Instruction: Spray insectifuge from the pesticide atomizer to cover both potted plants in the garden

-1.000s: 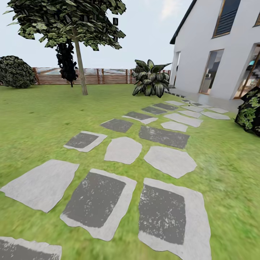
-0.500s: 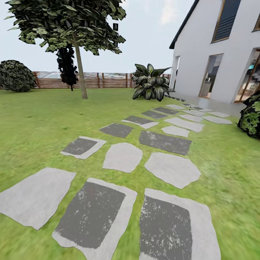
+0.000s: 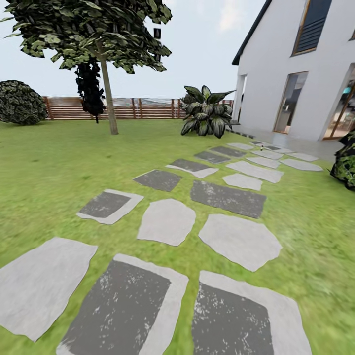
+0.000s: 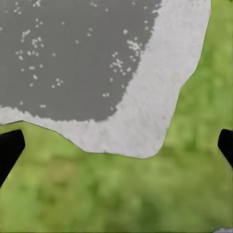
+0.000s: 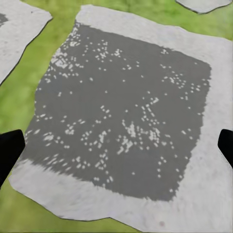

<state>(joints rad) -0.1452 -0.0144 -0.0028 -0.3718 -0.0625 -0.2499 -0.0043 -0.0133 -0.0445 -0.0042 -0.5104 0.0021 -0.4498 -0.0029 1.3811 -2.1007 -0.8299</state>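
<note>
While stepping stones cross the garden lawn, both grippers (fingertips wide apart) grasp nothing.

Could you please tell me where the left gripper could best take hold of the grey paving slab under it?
Probably only at the pale rounded corner of the grey paving slab, coming straight down from the grass side: it lies flat, with no raised part. The left gripper is open, its jaws wide apart.

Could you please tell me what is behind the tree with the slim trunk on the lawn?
Behind the tree runs a brown slatted wooden fence, with a dark narrow shrub just beside the trunk. The trunk and shrub cover parts of the fence.
</note>
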